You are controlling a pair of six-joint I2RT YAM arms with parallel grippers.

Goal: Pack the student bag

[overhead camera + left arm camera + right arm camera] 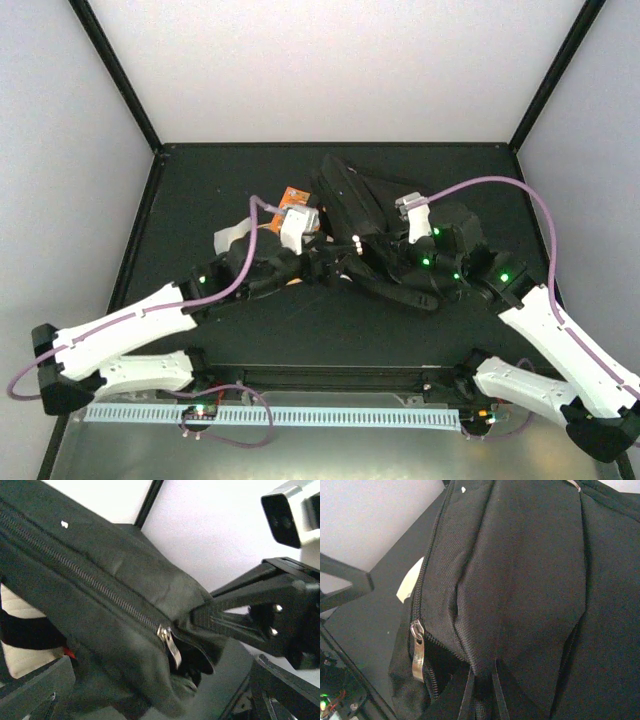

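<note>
Black student bag (362, 200), silver zipper pull (170, 646); orange packet (293, 196) print illegible.

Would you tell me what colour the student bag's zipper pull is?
Silver zipper pull on the student bag; right wrist view shows it best.

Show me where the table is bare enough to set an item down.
Bare table in the far-left corner, left of the white pouch; also the near strip between the student bag and the arm bases. Crowded at centre, where both arms, the bag and an orange packet bunch together.
</note>
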